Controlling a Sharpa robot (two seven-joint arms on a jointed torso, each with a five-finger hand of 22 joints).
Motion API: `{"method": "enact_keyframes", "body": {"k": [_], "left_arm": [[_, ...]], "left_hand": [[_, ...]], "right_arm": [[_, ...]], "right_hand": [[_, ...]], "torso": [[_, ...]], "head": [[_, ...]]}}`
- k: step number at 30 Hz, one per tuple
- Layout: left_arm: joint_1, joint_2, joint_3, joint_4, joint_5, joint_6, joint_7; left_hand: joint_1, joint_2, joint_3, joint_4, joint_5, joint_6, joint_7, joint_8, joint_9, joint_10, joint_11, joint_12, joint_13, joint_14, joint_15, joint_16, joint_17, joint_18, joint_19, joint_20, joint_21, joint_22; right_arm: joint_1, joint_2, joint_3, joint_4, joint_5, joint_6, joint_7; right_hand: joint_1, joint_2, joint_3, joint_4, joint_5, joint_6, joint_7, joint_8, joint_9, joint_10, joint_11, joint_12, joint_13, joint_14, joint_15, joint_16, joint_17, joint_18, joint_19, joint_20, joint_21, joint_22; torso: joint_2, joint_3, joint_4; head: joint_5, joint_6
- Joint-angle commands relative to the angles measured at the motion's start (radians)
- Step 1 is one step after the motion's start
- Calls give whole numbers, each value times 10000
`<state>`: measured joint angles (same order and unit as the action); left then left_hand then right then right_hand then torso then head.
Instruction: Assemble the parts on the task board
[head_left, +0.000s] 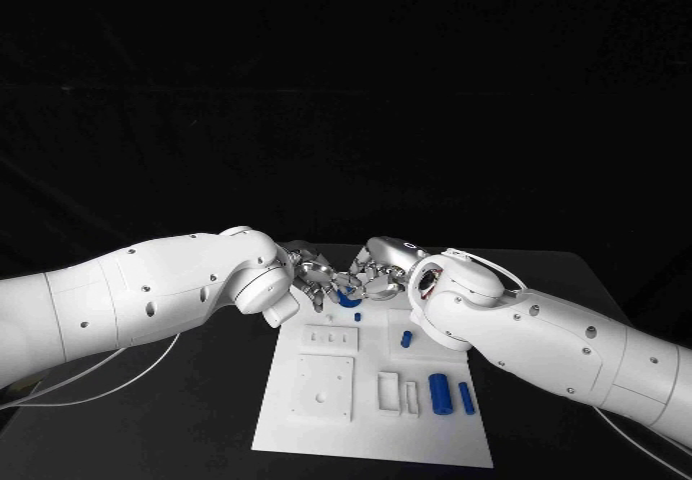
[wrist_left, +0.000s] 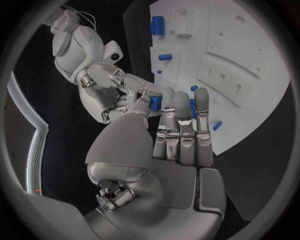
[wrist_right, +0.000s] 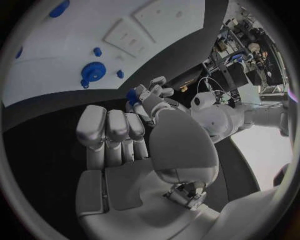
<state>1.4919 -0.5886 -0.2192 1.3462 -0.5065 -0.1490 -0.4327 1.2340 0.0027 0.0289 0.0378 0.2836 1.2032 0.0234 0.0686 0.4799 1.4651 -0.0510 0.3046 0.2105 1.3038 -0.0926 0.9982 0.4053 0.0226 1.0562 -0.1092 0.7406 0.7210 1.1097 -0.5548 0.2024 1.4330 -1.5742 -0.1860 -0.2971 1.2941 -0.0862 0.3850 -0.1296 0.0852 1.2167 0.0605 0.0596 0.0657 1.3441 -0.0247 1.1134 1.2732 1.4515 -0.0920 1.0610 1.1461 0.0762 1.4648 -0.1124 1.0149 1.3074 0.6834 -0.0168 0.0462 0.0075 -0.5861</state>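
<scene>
Black table, white board at centre, no legible writing. Left hand and right hand meet at the board's 12 o'clock edge, together pinching a blue part. Blue cylinder lies at 4 o'clock.

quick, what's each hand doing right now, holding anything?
Left hand: cannot be told; its fingers meet the right hand's at the blue part, grip hidden.
Right hand: fingers close around the blue part, apparently holding it.
</scene>
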Motion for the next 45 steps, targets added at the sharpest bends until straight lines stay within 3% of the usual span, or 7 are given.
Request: {"method": "enact_keyframes", "body": {"k": [1, 15, 25, 32, 37, 40, 45], "left_arm": [[-14, 28, -1, 32, -18, 128, 106], [-23, 38, -1, 1, -12, 187, 172], [-41, 36, -1, -62, -39, 174, 193], [-44, 26, -2, -116, -96, 125, 136], [-45, 15, -3, -143, -119, 114, 71], [-45, 10, -5, -178, -154, 115, 27], [-46, -2, -13, -246, -286, 123, -83]], "left_hand": [[184, 323, 92, -171, 367, -76, -49, -10, 29, 338, 43, -63, -23, -62, 6, 14, -15, -112, 83, -22, -54, 44], [270, 671, 869, -1031, 1734, -149, -9, 84, 577, 411, 45, -134, -143, -59, -4, 57, 11, -53, 61, -33, -95, 450], [-548, 644, 1724, -1861, 2798, 115, -129, 70, 2211, 445, -35, 290, -25, 11, -93, 317, 238, -9, 79, -112, -17, 1087], [-1066, 624, 1968, -2250, 3313, 401, -232, 17, 2749, 477, -80, 701, 232, 230, -197, 361, 373, -56, 246, -221, -75, 1306], [-1300, 634, 2014, -2438, 3513, 503, -282, 14, 3049, 484, -116, 973, 447, 305, -249, 456, 548, -78, 337, -275, -72, 1484], [-1405, 653, 2036, -2538, 3590, 553, -313, 13, 3211, 483, -145, 1098, 549, 361, -274, 522, 658, -78, 380, -295, -65, 1624], [-1543, 666, 2051, -2670, 3695, 626, -350, -3, 3476, 496, -178, 1341, 715, 410, -319, 640, 863, -80, 442, -344, -41, 1941]], "right_arm": [[8, 36, 5, 21, -117, 162, 46], [7, 29, -10, 32, -111, 164, 44], [7, 19, -12, -25, -105, 63, 41], [6, -91, -14, -37, -66, -257, 55], [-1, -261, -15, 17, -1, -580, 132], [-33, -449, -15, 115, 73, -813, 214], [-127, -976, -15, 429, 284, -973, 475]], "right_hand": [[42, 0, 4, 46, 66, 196, -4, 37, 53, -50, -47, -44, -11, 54, 10, -47, -16, -53, 298, 31, -68, 1268], [35, 4, -9, 49, 69, 201, -7, 36, 54, -52, -48, -48, -14, 51, 8, -63, -25, -56, 300, 30, -64, 1271], [-37, -48, -49, 117, 17, 45, 18, 28, 28, -84, -29, -100, -46, 54, 19, -83, -34, -53, 298, 35, -116, 1261], [-321, -536, -430, 618, -66, -945, 259, 33, -6, -315, 109, -594, -405, 39, 120, -235, -162, -9, 291, 114, -278, 1220], [-167, -828, -1343, 1241, 12, -1626, 432, 35, -21, -445, 236, -782, -644, 29, 217, -325, -263, 66, 307, 223, -425, 1204], [14, -864, -1884, 1517, 87, -1915, 485, 41, -17, -507, 278, -797, -737, 18, 246, -351, -304, 97, 312, 260, -520, 1194], [173, -878, -2019, 1600, 244, -1930, 491, 30, -23, -547, 280, -801, -815, 4, 249, -381, -342, 110, 321, 271, -583, 1190]], "torso": [[5, 11, -3], [4, 8, -3], [-7, 13, 2], [-4, 21, -16], [1, 27, -15], [-3, 33, -11], [-7, 34, -13]], "head": [[0, -4], [-10, -29], [6, -55], [25, -46], [13, -49], [23, -63], [48, -97]]}}
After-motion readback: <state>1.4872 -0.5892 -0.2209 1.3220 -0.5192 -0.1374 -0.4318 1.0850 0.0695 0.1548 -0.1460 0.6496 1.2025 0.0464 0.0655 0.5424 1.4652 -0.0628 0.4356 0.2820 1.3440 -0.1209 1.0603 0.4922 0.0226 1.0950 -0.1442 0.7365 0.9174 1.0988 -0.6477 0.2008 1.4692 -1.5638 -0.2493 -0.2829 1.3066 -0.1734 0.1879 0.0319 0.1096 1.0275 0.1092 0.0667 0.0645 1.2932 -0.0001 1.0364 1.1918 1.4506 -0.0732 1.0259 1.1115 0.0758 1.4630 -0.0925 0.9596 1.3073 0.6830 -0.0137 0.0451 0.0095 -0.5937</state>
